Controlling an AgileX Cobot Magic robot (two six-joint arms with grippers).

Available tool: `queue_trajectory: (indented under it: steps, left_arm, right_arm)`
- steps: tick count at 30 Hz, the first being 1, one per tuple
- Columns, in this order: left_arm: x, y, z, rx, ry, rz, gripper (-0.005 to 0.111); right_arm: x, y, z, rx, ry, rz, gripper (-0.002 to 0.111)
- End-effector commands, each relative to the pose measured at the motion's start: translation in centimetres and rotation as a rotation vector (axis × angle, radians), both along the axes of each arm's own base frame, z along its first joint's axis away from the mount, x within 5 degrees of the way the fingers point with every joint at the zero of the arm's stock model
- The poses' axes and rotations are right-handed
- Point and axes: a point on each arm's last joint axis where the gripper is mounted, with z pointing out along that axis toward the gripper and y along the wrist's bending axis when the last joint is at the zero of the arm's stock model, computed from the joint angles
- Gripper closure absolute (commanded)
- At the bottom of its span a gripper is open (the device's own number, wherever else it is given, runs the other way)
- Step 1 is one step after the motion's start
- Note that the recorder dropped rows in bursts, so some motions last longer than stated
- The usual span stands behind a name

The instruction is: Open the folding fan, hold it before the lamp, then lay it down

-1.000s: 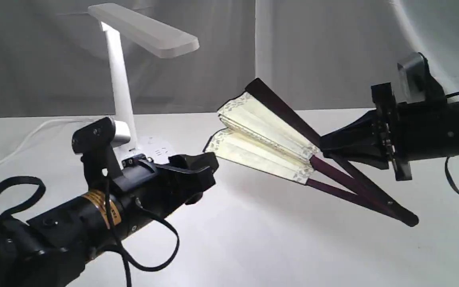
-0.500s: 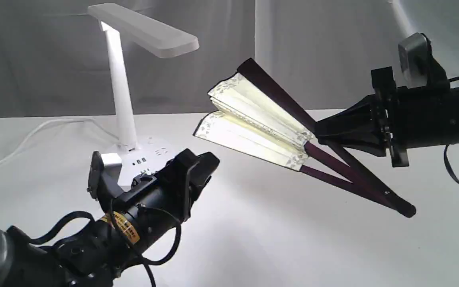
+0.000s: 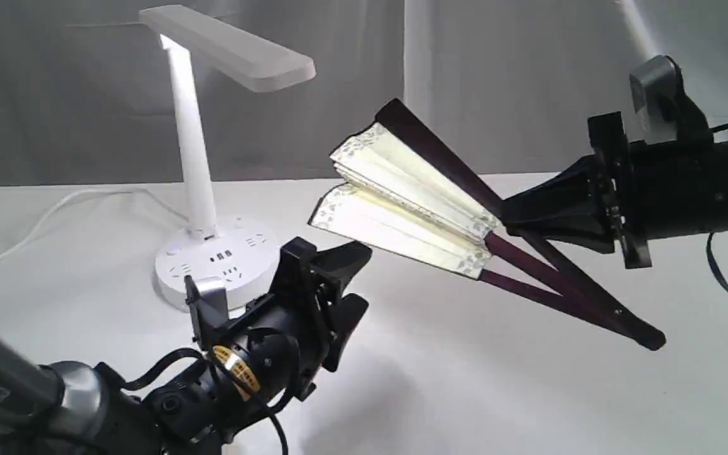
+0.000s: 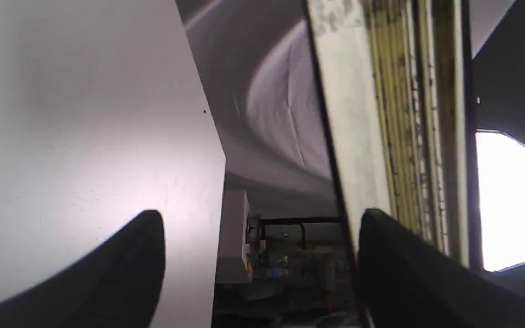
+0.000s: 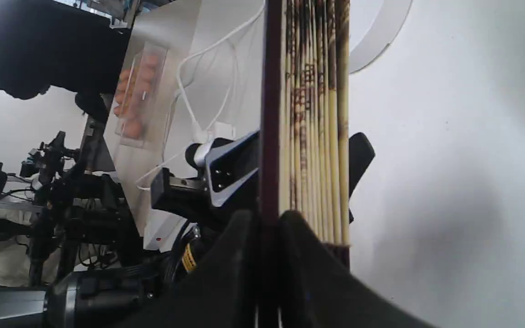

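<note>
A large pleated cream paper fan (image 3: 402, 202) with a grey patterned border, maroon ribs and near-black outer sticks is being held in the air above the white table (image 3: 465, 392). It is only partly spread: the pleats are parted into two stacks in a narrow V, and the pivot end is being carried low on the right. Its upper outer stick is being pinched between the closed fingers of the black right gripper (image 3: 508, 218), just where the paper gives way to the ribs. The black left gripper (image 3: 364, 278) is being offered up empty, jaws parted, just beneath the edge of the lower stack. Whether a finger is touching the paper cannot be told. A white desk lamp (image 3: 194, 158) with a flat rectangular head and round base is being left well apart, behind the left gripper.

The fan is being judged light, and stiff only along its sticks. The paper is likely to crease or tear if it is pinched. A hold is best taken on the lower outer stick, across its flat faces, where the smooth wood may yet slip.
</note>
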Motion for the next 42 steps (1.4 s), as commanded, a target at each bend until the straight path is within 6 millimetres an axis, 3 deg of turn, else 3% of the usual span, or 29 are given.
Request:
queue_trajectory:
  steps: [1,18,28,35,42]
  left_arm:
    - [0.1,-0.2,0.3,-0.025,-0.012,-0.009,0.045]
    - [0.8,0.7,0.4,-0.172,0.105,-0.009,0.045]
    - [1.4,0.5,1.6,-0.195,0.061,0.008,0.045]
    - [3.1,-0.6,3.3,-0.184,-0.055,0.003,0.045]
    - [3.1,-0.7,3.3,-0.192,-0.051,-0.004,0.046]
  right_arm:
    - [-0.3,0.1,0.3,0.001,-0.011,0.013,0.108]
    - [-0.2,0.1,0.5,0.017,-0.037,0.008,0.108]
    - [-0.2,0.2,0.5,0.016,-0.037,0.01,0.108]
    - [-0.5,1.5,0.5,0.018,-0.035,0.051,0.108]
    - [-0.6,2.4,0.5,0.026,-0.035,0.071,0.108]
